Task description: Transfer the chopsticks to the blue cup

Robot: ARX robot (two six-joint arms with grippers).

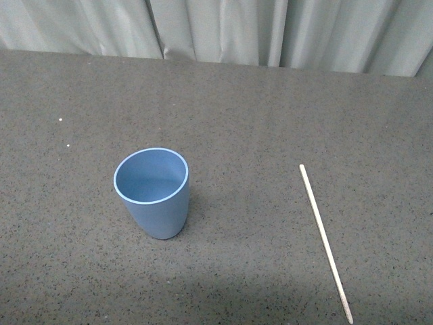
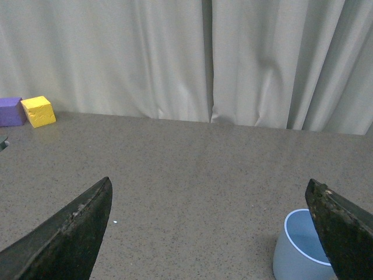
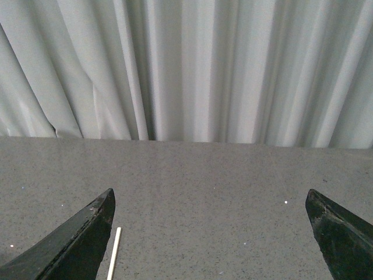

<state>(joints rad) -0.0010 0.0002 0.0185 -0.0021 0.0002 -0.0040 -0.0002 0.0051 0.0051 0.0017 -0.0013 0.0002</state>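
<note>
In the front view, a single long, thin, pale cream chopstick lies flat in the lower right of the frame. It is straight and slightly tapered. It runs on a slant, from its far end near the middle right down to its near end at the bottom edge.

A light blue matte plastic cup with no handle stands upright, left of centre in the frame. It narrows towards its base and has a paler rim. Its mouth is open to the camera and I can see only blue inside. The blue cup and the chopstick are well apart, with dark grey speckled tabletop showing between them. A pale grey pleated curtain hangs along the top of the frame, behind the table's far edge.

Neither of my arms shows in the front view.

In the left wrist view, my left gripper is spread wide, with its two dark fingers far apart and holding nothing. The blue cup stands just beside one finger. A small yellow foam block and a small purple block sit side by side on the table near the curtain.

In the right wrist view, my right gripper is also spread wide and holds nothing. One end of the chopstick lies on the table just beside one of its fingers.
</note>
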